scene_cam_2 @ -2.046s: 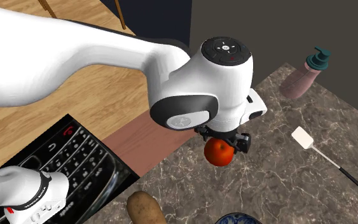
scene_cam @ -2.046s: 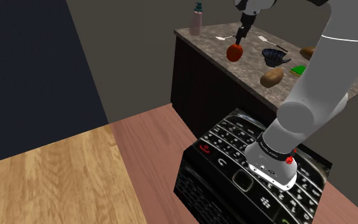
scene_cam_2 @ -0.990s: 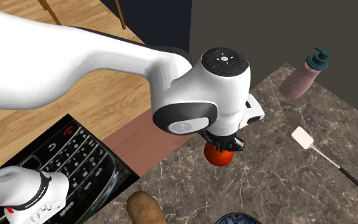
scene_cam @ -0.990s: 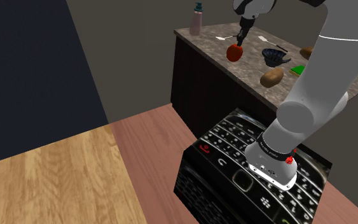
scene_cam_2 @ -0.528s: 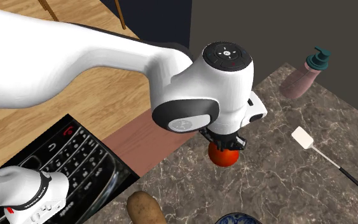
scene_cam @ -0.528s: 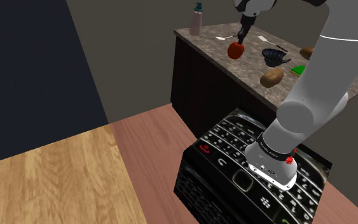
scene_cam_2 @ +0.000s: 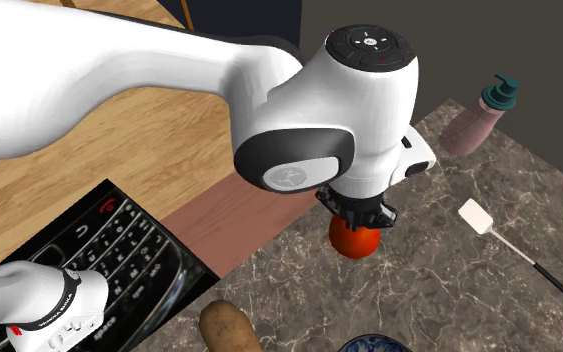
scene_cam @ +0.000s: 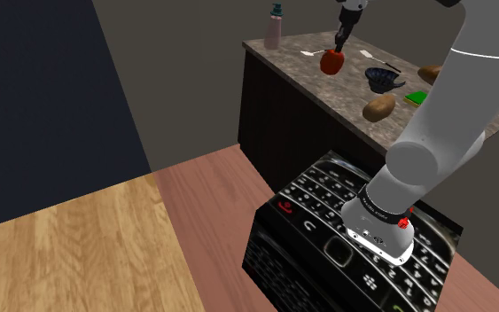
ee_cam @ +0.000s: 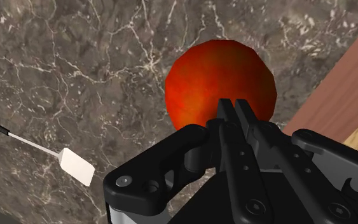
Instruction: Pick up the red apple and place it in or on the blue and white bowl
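The red apple [scene_cam: 331, 62] hangs a little above the marble counter [scene_cam: 348, 108], near its front edge. My black gripper [scene_cam: 338, 46] comes down on the apple's top and is shut on it. In the wrist view the fingertips meet at the gripper [ee_cam: 234, 107], pinched on the top of the apple [ee_cam: 215, 76]. From the second exterior view the white hand covers the gripper [scene_cam_2: 357, 218], and the apple [scene_cam_2: 354, 240] shows below it. The dark bowl [scene_cam: 382, 81] stands on the counter to the shoulder view's right of the apple; its blue rim [scene_cam_2: 374, 344] peeks in at the second exterior view's lower edge.
A potato [scene_cam: 378, 108] lies near the bowl, a second brown one [scene_cam: 429, 73] further back. A pink soap bottle [scene_cam: 275, 27] stands at the counter's far corner, a white spatula [scene_cam_2: 509, 248] lies beyond the apple, and a green item [scene_cam: 416, 97] sits by the arm. The phone-patterned stand [scene_cam: 327, 230] is below.
The gripper has risen, and the apple has gone up with it, off the counter. Everything else on the counter has kept its place.
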Controlling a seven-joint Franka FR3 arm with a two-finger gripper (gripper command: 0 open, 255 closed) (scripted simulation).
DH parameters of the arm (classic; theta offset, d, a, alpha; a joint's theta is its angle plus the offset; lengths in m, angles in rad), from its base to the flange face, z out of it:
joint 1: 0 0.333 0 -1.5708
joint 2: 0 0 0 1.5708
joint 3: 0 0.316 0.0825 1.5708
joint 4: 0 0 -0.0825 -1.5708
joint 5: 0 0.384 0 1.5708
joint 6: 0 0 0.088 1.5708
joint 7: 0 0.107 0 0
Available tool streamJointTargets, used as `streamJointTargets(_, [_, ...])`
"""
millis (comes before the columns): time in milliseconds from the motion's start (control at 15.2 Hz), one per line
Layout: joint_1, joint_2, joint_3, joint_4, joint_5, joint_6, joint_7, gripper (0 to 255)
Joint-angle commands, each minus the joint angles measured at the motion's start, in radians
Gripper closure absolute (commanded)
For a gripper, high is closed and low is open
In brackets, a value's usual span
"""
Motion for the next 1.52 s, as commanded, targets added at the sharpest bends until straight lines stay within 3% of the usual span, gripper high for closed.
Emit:
streamJointTargets(0, [0.002,-0.011,-0.001,0.014,-0.006,-0.024,0.002,255])
streamJointTargets(1122, [0.002,-0.038,-0.007,0.207,-0.016,-0.240,-0.008,255])
streamJointTargets(1452, [-0.066,-0.046,-0.047,0.236,0.005,-0.267,-0.121,255])
